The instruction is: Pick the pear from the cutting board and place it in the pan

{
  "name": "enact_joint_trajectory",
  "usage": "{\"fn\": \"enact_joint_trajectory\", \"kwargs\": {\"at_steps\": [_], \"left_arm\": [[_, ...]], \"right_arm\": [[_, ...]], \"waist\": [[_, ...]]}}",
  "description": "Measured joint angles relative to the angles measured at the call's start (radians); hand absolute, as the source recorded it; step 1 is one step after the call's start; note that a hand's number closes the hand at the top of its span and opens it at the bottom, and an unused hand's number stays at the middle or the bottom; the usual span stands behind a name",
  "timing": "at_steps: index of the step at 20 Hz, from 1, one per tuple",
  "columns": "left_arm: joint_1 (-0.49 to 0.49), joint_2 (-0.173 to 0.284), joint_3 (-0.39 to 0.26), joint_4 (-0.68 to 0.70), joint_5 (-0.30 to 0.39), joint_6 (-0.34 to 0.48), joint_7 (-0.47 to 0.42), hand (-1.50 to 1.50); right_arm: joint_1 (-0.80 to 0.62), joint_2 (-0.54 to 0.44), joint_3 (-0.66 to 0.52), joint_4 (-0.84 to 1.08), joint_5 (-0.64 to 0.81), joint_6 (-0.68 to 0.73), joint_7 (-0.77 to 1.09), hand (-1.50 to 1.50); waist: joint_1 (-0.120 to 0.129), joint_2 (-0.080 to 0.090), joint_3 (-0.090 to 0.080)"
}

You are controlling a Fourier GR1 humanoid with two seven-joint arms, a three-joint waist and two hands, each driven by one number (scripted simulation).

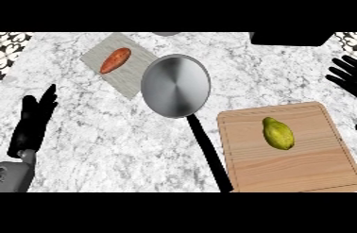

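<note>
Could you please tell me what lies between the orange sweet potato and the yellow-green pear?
In the head view, the round silver pan lies between the orange sweet potato and the yellow-green pear, with its black handle running beside the wooden cutting board.

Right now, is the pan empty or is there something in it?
Empty. The pan shows only its bare shiny metal bottom. The pear lies on the cutting board, apart from the pan.

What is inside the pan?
Nothing shows inside the pan, only its bare shiny bottom. The pear lies on the cutting board. The counter under the pan is bare.
</note>
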Motion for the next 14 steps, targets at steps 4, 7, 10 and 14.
{"fn": "enact_joint_trajectory", "kwargs": {"at_steps": [4, 7, 10, 14], "left_arm": [[-0.019, -0.002, -0.002, 0.007, -0.007, -0.003, 0.014, 0.00], [-0.019, 0.009, 0.012, 0.010, -0.002, -0.018, 0.011, 0.00], [-0.012, 0.006, 0.019, 0.004, -0.006, -0.016, 0.018, 0.00], [0.022, 0.000, 0.031, -0.003, -0.008, -0.026, -0.002, 0.00]], "right_arm": [[-0.079, -0.050, 0.070, 0.020, 0.130, 0.096, -0.010, -1.50], [-0.126, -0.057, 0.124, 0.020, 0.236, 0.140, -0.038, -1.50], [-0.161, -0.042, 0.171, 0.019, 0.348, 0.156, -0.085, -1.50], [-0.181, -0.006, 0.231, 0.029, 0.477, 0.157, -0.131, -1.50]], "waist": [[0.004, 0.000, 0.000], [0.002, -0.002, 0.000], [-0.004, -0.005, 0.000], [-0.013, -0.008, -0.001]]}}
